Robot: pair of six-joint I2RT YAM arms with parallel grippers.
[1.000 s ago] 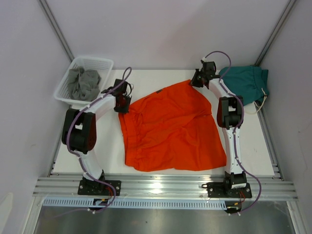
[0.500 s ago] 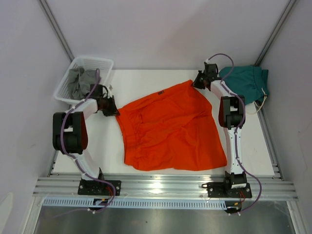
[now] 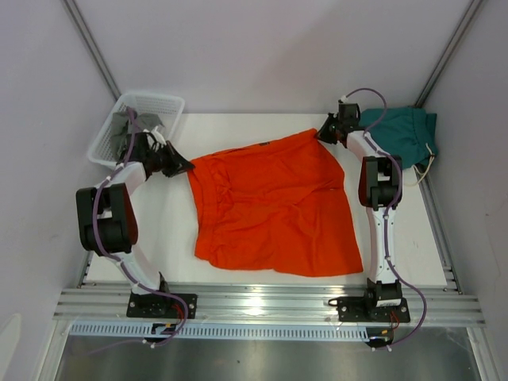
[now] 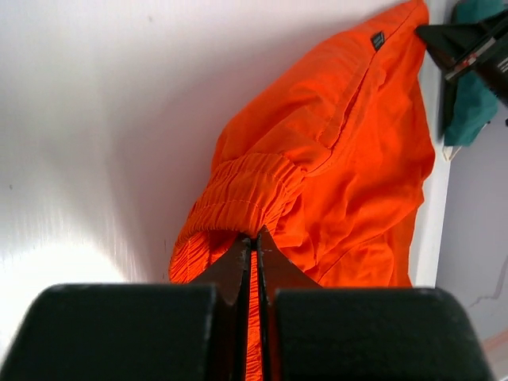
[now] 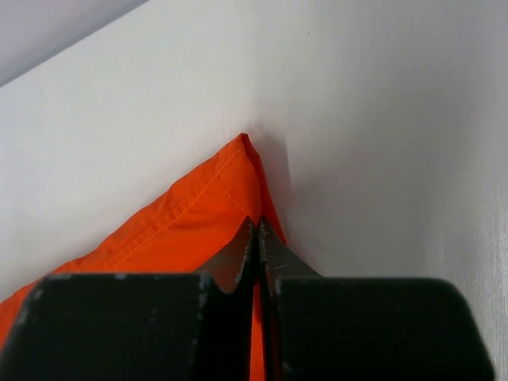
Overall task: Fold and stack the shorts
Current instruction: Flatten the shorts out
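Orange shorts (image 3: 274, 208) lie spread on the table (image 3: 171, 230) between both grippers: left gripper (image 3: 182, 167) clenched on the elastic waistband, right gripper (image 3: 324, 136) pinching a stitched far corner.

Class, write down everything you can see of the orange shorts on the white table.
The orange shorts are bright, thin cloth, spread mostly flat but wrinkled across the middle of the white table. A gathered elastic waistband bunches at the left side. A small black label sits near the far edge, and a stitched hem shows at the far right corner. The left claw is shut on the waistband end and the right claw on that corner. No drawstring is visible.
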